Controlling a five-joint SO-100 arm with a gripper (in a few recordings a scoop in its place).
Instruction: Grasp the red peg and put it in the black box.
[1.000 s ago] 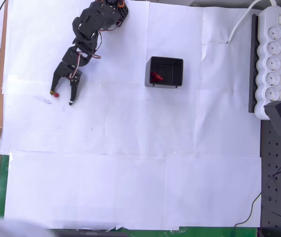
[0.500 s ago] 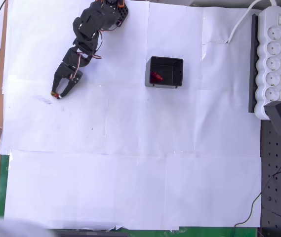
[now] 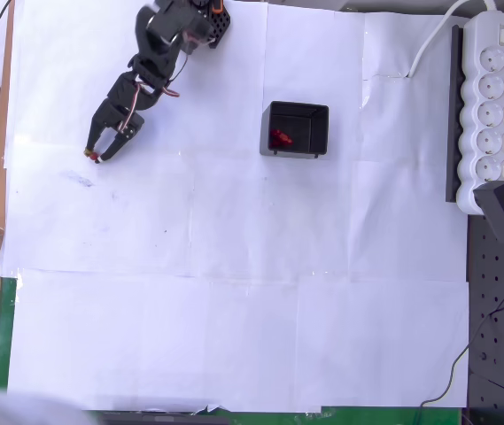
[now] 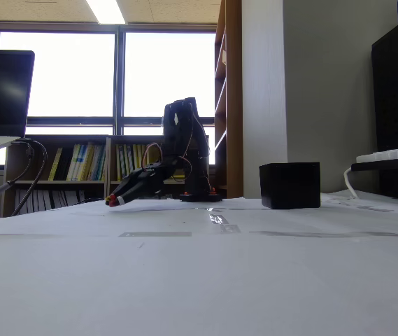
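The red peg (image 3: 95,157) sits pinched at the very tip of the gripper (image 3: 99,154), whose two fingers are clenched together on it. In the fixed view the same red speck (image 4: 111,201) shows at the gripper's (image 4: 115,200) nose, just clear of the white paper (image 3: 234,266), so the peg appears to be lifted rather than resting.

From the peg, the black box (image 3: 295,129) lies at about three o'clock in the overhead view, well apart, with another red peg (image 3: 279,137) already inside it near its nine o'clock wall.

The hold looks shallow: only the fingertips catch the peg. My guess is that a quick swing toward the box could shake it loose onto the paper. Travelling low could also knock the box's near wall and shove it. The power strip (image 3: 491,106) stands further out at three o'clock, beyond the box.
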